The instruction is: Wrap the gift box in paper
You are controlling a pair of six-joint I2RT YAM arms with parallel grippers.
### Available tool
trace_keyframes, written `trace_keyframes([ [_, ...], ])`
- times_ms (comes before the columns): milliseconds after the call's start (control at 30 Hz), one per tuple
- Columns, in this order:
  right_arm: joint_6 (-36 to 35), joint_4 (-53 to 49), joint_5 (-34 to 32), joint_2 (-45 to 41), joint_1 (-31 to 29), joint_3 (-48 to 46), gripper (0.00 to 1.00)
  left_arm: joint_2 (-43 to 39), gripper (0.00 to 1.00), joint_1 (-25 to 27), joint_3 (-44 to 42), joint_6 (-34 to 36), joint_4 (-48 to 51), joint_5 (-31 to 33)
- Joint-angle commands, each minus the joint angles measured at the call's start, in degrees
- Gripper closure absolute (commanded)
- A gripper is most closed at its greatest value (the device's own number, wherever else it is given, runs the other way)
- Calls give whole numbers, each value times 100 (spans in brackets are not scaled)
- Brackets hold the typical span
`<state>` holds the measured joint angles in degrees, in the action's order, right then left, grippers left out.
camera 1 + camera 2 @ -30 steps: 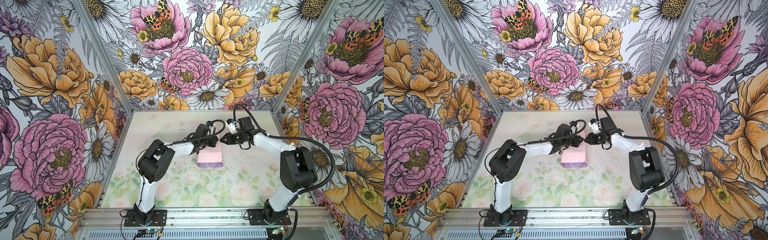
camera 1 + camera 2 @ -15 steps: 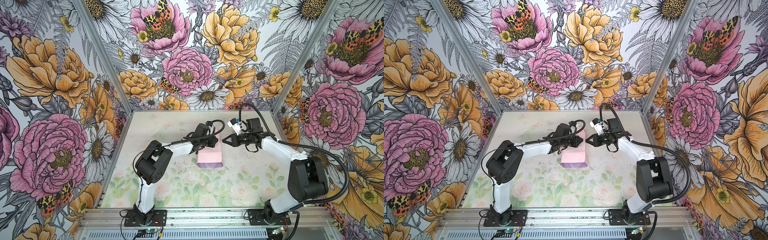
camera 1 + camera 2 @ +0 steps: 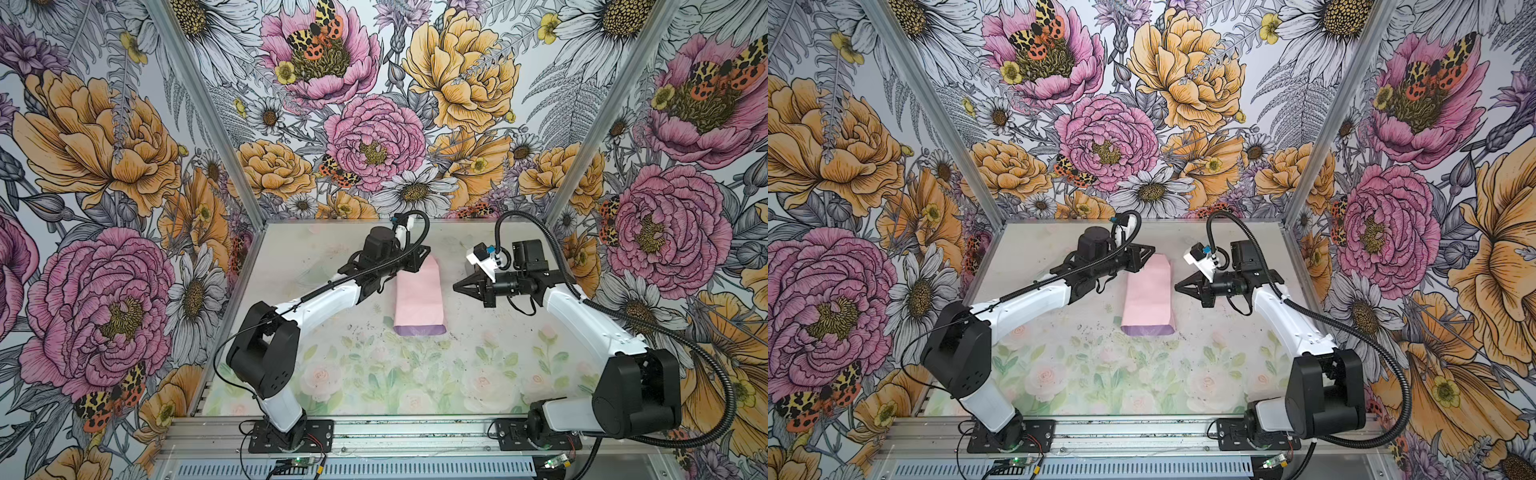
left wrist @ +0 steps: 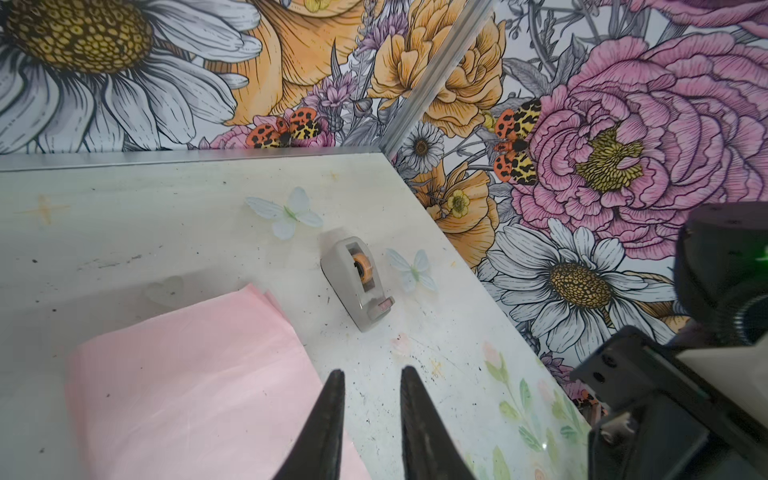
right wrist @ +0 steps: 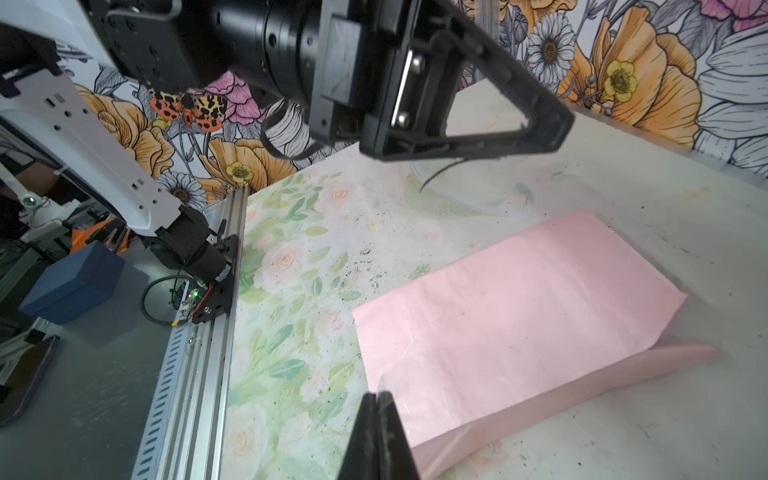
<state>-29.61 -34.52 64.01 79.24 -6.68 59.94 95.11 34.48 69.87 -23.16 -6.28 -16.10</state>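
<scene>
The paper (image 3: 417,295) is folded pink side out around a long flat package in mid-table, with a lilac flap at its near end (image 3: 1147,329). The gift box is hidden under the paper. My left gripper (image 3: 427,252) hovers by the package's far left corner. In the left wrist view this gripper (image 4: 371,374) is open, with bare table between its fingers and the paper (image 4: 187,374) beside one finger. My right gripper (image 3: 455,286) hangs right of the package, apart from it. In the right wrist view it (image 5: 377,395) is shut, above the paper's (image 5: 519,316) corner, where a glossy clear strip lies.
A grey tape dispenser (image 4: 357,282) with an orange roll stands on the table (image 3: 374,374) beyond the package, near the back right corner. The floral walls close three sides. A metal rail (image 5: 195,353) runs along the front, and a blue block (image 5: 70,282) lies outside it.
The right arm has drawn back a little to the right, away from the package, and its jaws have shut. The left jaws have parted slightly. The package has stayed in place.
</scene>
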Motion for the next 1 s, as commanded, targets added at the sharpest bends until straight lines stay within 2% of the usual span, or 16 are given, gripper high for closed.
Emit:
trace_keyframes([
  [0,-939,-581,73,-23,-7,268,100,-283,74,-189,-385,20,-161,-257],
  [100,-1236,-952,-257,96,-80,437,100,-549,73,-299,-615,241,-163,-399],
  [200,-1629,-1712,-933,485,-243,864,100,-693,73,-388,-737,398,-56,-505],
  [333,-2195,-3069,-1751,1462,-473,1898,100,-684,74,-524,-783,413,113,-635],
  [467,-2737,-4498,-2296,2547,-673,3124,100,-524,75,-601,-715,501,202,-872],
  [633,-3044,-5386,-2755,3613,-862,4334,100,-386,76,-572,-667,650,246,-1043],
  [967,-3253,-6400,-3149,5134,-962,6369,100,-183,77,-430,-561,882,459,-945],
])
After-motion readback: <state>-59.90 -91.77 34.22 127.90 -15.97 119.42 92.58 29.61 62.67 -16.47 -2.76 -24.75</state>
